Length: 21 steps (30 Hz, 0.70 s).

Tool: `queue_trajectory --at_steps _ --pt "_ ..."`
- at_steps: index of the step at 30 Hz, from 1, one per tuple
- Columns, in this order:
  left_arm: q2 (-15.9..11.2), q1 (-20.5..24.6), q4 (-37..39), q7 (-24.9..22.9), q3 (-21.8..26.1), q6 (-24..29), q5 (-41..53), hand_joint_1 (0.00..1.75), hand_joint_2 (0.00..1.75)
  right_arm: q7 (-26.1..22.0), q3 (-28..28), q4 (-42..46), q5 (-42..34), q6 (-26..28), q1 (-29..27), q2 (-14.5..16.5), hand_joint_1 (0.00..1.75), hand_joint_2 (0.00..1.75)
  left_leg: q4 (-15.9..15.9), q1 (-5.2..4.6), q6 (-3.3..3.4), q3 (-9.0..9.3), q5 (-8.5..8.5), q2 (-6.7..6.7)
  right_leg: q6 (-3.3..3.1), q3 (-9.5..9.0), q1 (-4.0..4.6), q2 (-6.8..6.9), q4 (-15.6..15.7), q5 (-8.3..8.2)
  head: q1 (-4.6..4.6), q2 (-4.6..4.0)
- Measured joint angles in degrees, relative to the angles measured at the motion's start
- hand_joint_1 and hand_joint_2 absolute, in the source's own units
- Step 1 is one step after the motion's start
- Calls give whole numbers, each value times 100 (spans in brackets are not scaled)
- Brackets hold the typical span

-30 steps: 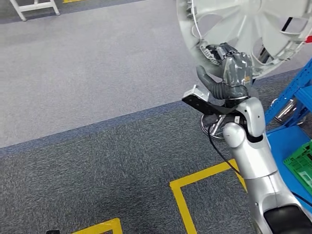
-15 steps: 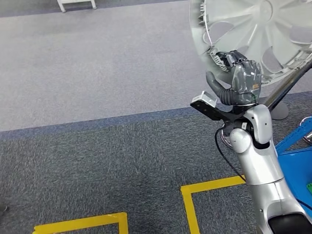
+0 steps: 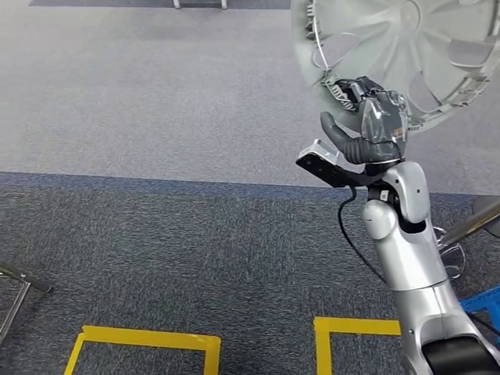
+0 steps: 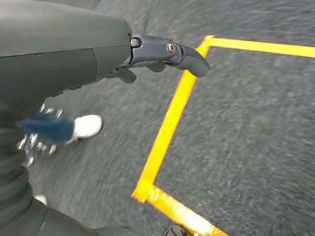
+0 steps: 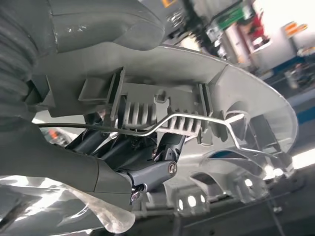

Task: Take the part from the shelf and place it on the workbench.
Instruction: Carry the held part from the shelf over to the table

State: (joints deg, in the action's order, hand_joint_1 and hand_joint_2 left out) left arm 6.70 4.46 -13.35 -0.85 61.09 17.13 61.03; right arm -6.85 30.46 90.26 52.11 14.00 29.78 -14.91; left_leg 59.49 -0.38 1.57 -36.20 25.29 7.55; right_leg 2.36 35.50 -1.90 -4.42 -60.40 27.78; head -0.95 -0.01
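- Right hand (image 3: 377,117): fingers clamped on the rim of the silver wheel cover (image 3: 407,55), held raised above the grey carpet floor (image 3: 148,101).
- Left hand (image 4: 111,54): fingers extended, holding nothing, above yellow floor tape (image 4: 167,128).

The robot turns with the camera: the blue shelf slips almost out of the head view, leaving a blue corner (image 3: 484,301) at lower right, while a second yellow floor marking (image 3: 144,341) comes fully into view at lower left.
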Motion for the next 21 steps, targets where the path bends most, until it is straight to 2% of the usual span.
queue_trajectory --at_steps 1,3,4,5,7,8,9,10,11,12,13,14,15,16,18,19,20,21 --pt "2 -3 0 -43 51 4 -49 0 175 -3 12 -23 0 -14 21 24 175 175 6 15 -33 -30 -11 69 -9 -38 7 -31 20 31 -3 0" --pt "8 -14 1 -167 176 18 -193 0 175 -6 27 -56 -16 -44 83 99 175 175 -1 35 -95 -59 -28 151 -55 -67 17 96 46 23 -4 1" --pt "18 -16 2 -237 246 21 -269 0 175 -7 32 -72 -29 -57 122 146 175 175 42 18 -125 -83 4 39 -93 -90 15 170 67 20 15 1" --pt "27 -10 4 -301 317 13 -338 0 175 -6 34 -92 -45 -68 161 189 175 175 177 1 -154 -145 79 -147 -136 -118 14 254 93 17 39 1" --pt "50 17 7 -376 429 -53 -426 0 175 -9 34 -137 -58 -85 219 238 175 175 783 -10 -200 -438 358 -567 -207 -165 40 431 124 31 79 1" --pt "57 30 7 -396 476 -117 -464 0 175 -15 37 -164 -60 -92 242 255 175 175 1170 7 -213 -638 502 -654 -227 -176 57 518 126 41 78 1" --pt "67 38 7 -412 522 -202 -506 0 175 -25 46 -192 -60 -98 264 275 175 175 1479 21 -216 -803 591 -684 -238 -183 70 602 125 52 79 1" --pt "78 41 8 -424 570 -302 -554 0 175 -36 60 -221 -62 -106 282 303 175 175 1619 30 -214 -886 588 -691 -244 -194 79 681 125 64 80 1" --pt "86 41 8 -429 619 -419 -603 0 175 -46 76 -248 -71 -114 298 332 175 175 1534 33 -206 -855 480 -696 -245 -210 87 756 125 78 80 1" --pt "91 40 9 -424 666 -570 -659 0 175 -56 90 -273 -89 -121 312 357 175 175 1230 28 -188 -708 290 -723 -242 -236 95 832 125 97 81 1" --pt "93 41 9 -411 712 -753 -717 0 175 -67 99 -296 -114 -126 323 380 175 175 810 10 -161 -499 91 -812 -233 -268 102 908 126 120 81 1" --pt "93 44 9 -376 754 -978 -772 0 175 -81 102 -317 -139 -127 334 396 175 175 427 -33 -130 -299 -41 -935 -217 -296 117 982 127 145 81 1" --pt "92 48 9 -318 789 -1231 -820 0 175 -98 103 -341 -160 -124 346 407 175 175 149 -73 -92 -157 -112 -1040 -196 -316 130 1048 129 167 78 1" --pt "90 48 9 -246 818 -1474 -851 0 175 -119 106 -366 -173 -120 361 413 175 175 13 -111 -57 -93 -114 -1108 -172 -329 140 1109 133 185 75 1" --pt "87 28 9 -84 852 -1865 -873 0 175 -174 120 -413 -188 -110 392 429 175 175 -33 -142 6 -88 -91 -1040 -120 -362 147 1227 154 209 73 1" --pt "86 8 9 -12 861 -2014 -872 0 175 -200 128 -431 -199 -103 404 441 175 175 -66 -130 35 -67 -99 -979 -91 -370 137 1224 156 235 73 1" --pt "88 -6 9 54 866 -2146 -868 0 175 -221 134 -448 -213 -92 415 452 175 175 -101 -112 68 -39 -112 -921 -70 -357 124 1109 105 290 72 1" --pt "90 -12 9 120 867 -2282 -863 0 175 -237 136 -466 -228 -77 426 458 175 175 -134 -86 98 -11 -125 -862 -56 -285 114 930 -52 388 59 1"
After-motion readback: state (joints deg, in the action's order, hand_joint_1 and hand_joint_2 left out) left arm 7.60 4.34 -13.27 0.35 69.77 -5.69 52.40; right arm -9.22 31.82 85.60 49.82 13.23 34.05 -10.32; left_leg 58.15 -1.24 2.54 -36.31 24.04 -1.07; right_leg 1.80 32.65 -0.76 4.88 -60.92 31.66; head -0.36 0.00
